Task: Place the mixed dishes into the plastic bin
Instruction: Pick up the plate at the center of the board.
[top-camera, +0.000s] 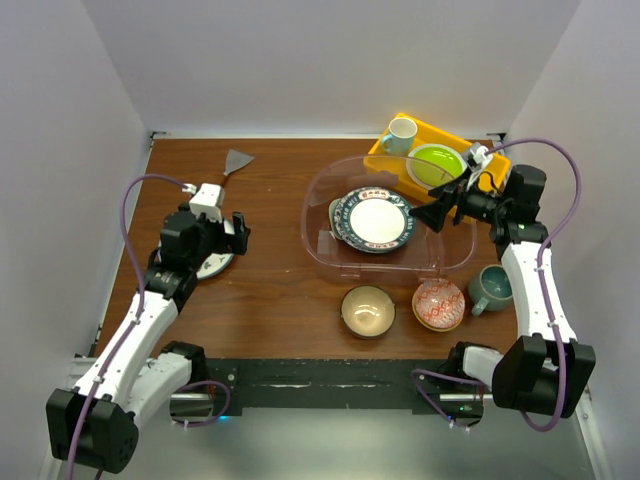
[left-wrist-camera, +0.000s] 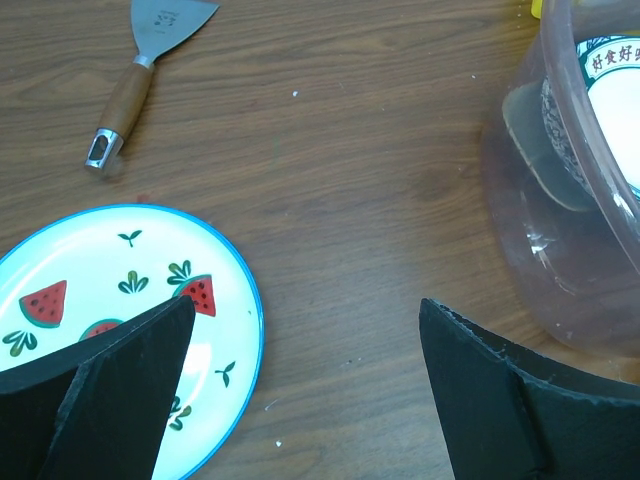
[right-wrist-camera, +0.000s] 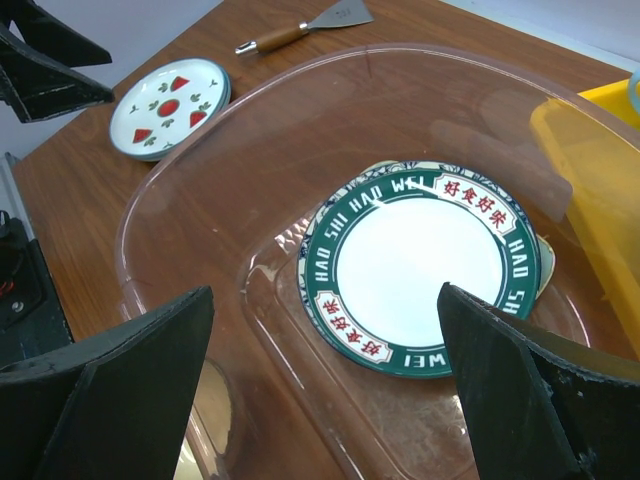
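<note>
While the right gripper (right-wrist-camera: 325, 300) hangs over the plastic bin (right-wrist-camera: 190, 160), fingers spread wide with nothing between them, the green-lettered plate (right-wrist-camera: 425, 265) lies flat inside. It is stacked on a blue floral plate (top-camera: 336, 216) that shows only at the edge. Left gripper (left-wrist-camera: 308, 330) likewise agape and empty, well above the watermelon plate (left-wrist-camera: 100, 300) on the counter (left-wrist-camera: 350, 150), left of the bin. Tan bowl (top-camera: 367, 310), red-patterned bowl (top-camera: 438, 304) and grey-teal mug (top-camera: 492, 288) sit on the counter near the bin's near side. Scraper (left-wrist-camera: 140, 70) lies beyond the watermelon plate.

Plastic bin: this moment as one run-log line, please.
bin: green-rimmed plate on floral plate; out: watermelon plate, two bowls, mug; left gripper: open by watermelon plate; right gripper: open over bin
</note>
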